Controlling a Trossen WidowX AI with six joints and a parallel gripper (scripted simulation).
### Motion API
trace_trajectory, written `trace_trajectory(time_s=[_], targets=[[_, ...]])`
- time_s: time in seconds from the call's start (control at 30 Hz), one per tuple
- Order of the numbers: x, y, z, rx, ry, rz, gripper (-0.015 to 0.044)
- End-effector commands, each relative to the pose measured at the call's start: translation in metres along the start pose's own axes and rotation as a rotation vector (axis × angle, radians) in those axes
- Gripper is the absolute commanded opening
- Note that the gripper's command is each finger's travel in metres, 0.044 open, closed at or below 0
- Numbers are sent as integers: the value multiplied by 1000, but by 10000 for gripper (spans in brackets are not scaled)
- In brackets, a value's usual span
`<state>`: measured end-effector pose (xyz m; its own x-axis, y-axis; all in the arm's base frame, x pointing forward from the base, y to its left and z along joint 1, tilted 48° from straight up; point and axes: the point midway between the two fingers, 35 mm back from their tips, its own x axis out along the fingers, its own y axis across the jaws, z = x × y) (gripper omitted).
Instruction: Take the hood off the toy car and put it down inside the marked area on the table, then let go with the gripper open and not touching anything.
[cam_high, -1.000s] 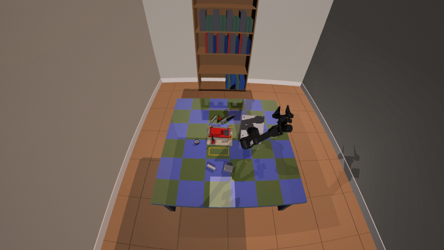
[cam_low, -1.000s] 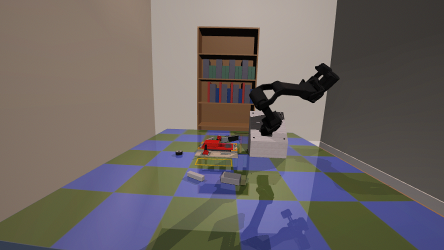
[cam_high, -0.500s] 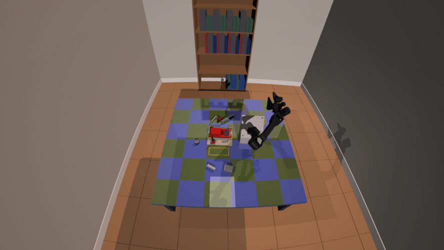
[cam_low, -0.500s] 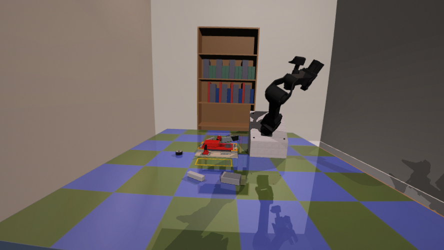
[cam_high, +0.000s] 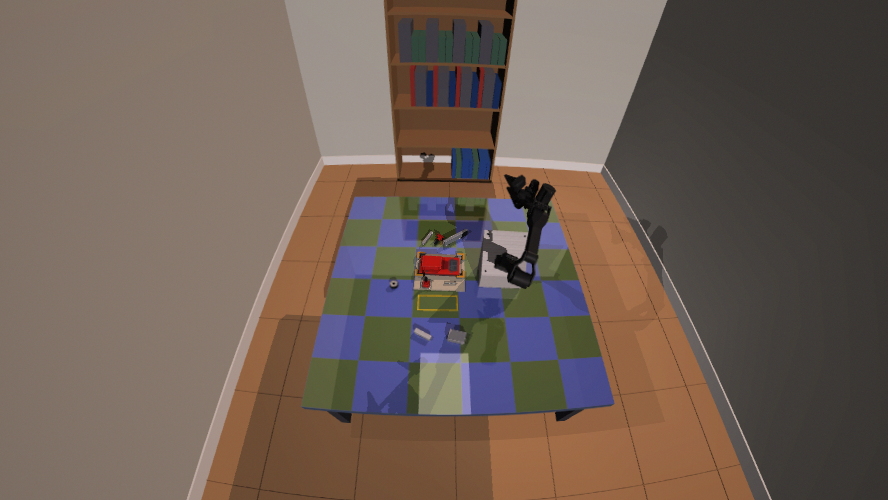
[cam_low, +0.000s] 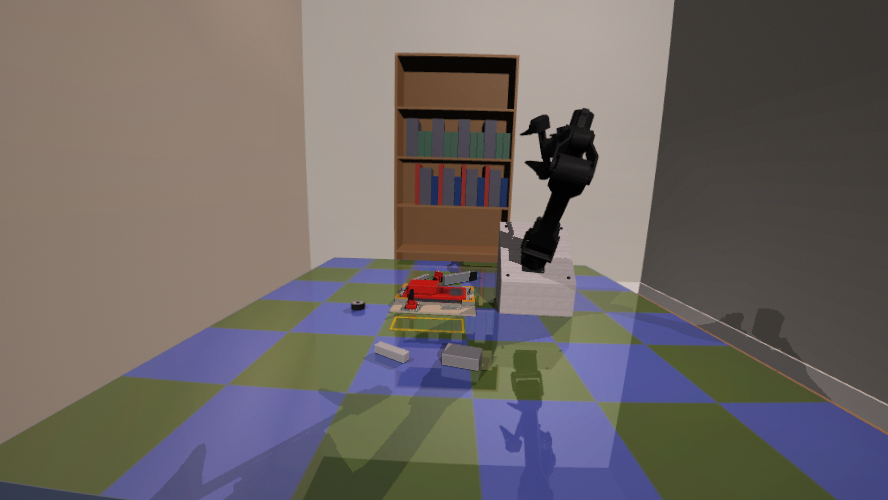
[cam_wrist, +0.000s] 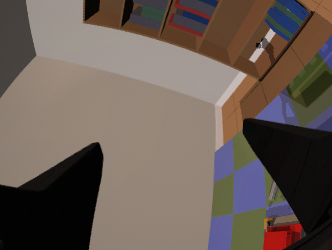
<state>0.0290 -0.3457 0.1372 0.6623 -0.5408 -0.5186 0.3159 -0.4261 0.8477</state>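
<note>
The red toy car (cam_high: 442, 272) (cam_low: 444, 293) (cam_wrist: 277, 240) sits in a frame with orange corners, left of the arm's base. It has a raised red block (cam_high: 430, 263) (cam_low: 423, 286) at its left end and a grey panel (cam_high: 454, 264) (cam_low: 457, 291) at its right; I cannot tell which part is the hood. The marked area, a yellow outline (cam_high: 437, 310) (cam_low: 427, 331), lies in front of the car, with no object seen inside it. My gripper (cam_high: 508, 187) (cam_low: 525, 148) (cam_wrist: 175, 137) is open and empty, high above the table and well away from the car.
A beige strip (cam_high: 441, 287) borders the car's front. A white bar (cam_high: 422, 334) (cam_low: 391, 352) and a grey box (cam_high: 456, 336) (cam_low: 461, 357) lie in front of the outline. A black wheel (cam_high: 393, 283) (cam_low: 357, 305) lies left. Grey parts (cam_high: 455, 238) lie behind the car.
</note>
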Motion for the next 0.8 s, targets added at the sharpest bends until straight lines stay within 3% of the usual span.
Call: trace_trajectory(time_s=[0.0,0.77], targets=[[27,1,-24,-88,100,-39,440],[136,-44,-197,-655,747,-256,440]])
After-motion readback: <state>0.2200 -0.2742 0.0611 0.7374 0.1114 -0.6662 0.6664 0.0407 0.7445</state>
